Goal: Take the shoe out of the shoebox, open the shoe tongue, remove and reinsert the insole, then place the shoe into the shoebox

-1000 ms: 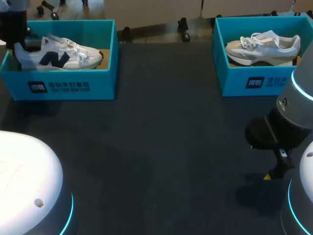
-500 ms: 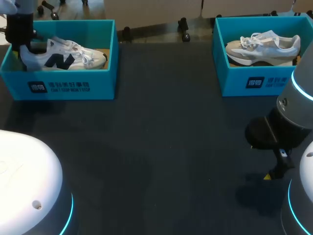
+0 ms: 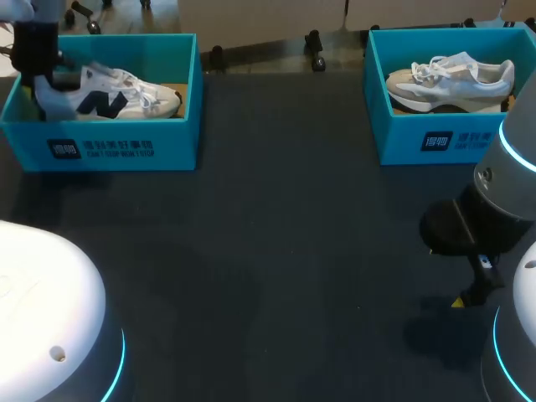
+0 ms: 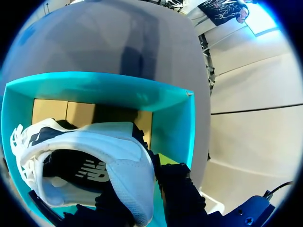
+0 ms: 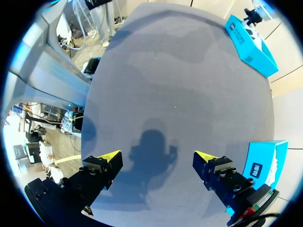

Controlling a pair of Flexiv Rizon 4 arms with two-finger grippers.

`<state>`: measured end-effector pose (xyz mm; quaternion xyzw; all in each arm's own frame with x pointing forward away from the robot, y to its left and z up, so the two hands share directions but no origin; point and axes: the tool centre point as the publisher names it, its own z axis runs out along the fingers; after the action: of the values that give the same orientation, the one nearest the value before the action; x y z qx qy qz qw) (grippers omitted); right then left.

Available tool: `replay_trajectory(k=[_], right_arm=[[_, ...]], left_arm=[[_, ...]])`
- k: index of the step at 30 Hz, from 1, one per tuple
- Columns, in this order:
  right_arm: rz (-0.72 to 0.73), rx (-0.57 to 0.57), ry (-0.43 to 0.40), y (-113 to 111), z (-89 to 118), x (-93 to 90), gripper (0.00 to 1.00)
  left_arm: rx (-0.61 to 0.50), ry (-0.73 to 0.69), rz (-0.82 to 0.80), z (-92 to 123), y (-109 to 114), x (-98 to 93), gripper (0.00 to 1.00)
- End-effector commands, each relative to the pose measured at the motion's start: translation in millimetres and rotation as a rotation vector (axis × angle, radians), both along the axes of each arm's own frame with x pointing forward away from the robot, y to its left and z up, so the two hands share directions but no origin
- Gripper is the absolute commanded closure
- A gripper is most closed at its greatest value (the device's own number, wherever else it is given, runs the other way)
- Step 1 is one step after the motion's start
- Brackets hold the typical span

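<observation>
A white shoe with a navy logo (image 3: 109, 94) lies inside the teal shoebox (image 3: 109, 146) at the far left. My left gripper (image 3: 35, 65) comes down at the box's left end and is shut on the shoe's heel. In the left wrist view the heel collar of the white shoe (image 4: 113, 151) sits between the dark fingers (image 4: 177, 189), with the shoebox wall (image 4: 175, 123) just ahead. My right gripper (image 5: 158, 158) hangs open over bare table at the near right (image 3: 473, 289), holding nothing.
A second teal shoebox (image 3: 435, 138) at the far right holds a grey-white shoe (image 3: 452, 79); this box (image 5: 259, 163) also shows beside my right gripper. Dark table surface (image 3: 276, 234) stretches between the boxes and the front edge.
My left gripper has shifted slightly right with the shoe, which has settled a little lower in the box. The right arm has not moved.
</observation>
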<state>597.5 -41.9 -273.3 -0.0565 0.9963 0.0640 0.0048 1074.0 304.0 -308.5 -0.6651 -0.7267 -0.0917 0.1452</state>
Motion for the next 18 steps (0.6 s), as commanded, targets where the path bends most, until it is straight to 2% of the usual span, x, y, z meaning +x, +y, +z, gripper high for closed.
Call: replay_trajectory(k=[1, 9, 18], right_arm=[[0.000, 0.000, -0.002, -0.2, -1.2, -0.9, 0.00], [0.000, 0.000, -0.002, -0.2, -1.2, -0.9, 0.00], [0.000, 0.000, -0.002, -0.2, -1.2, -0.9, 0.00]], left_arm=[[-0.005, 0.004, -0.009, 0.5, 3.7, -6.5, 1.00], [-0.014, 0.015, -0.034, -1.1, 6.9, -22.5, 1.00], [-0.015, 0.022, -0.046, -5.9, 7.0, -28.7, 1.00]])
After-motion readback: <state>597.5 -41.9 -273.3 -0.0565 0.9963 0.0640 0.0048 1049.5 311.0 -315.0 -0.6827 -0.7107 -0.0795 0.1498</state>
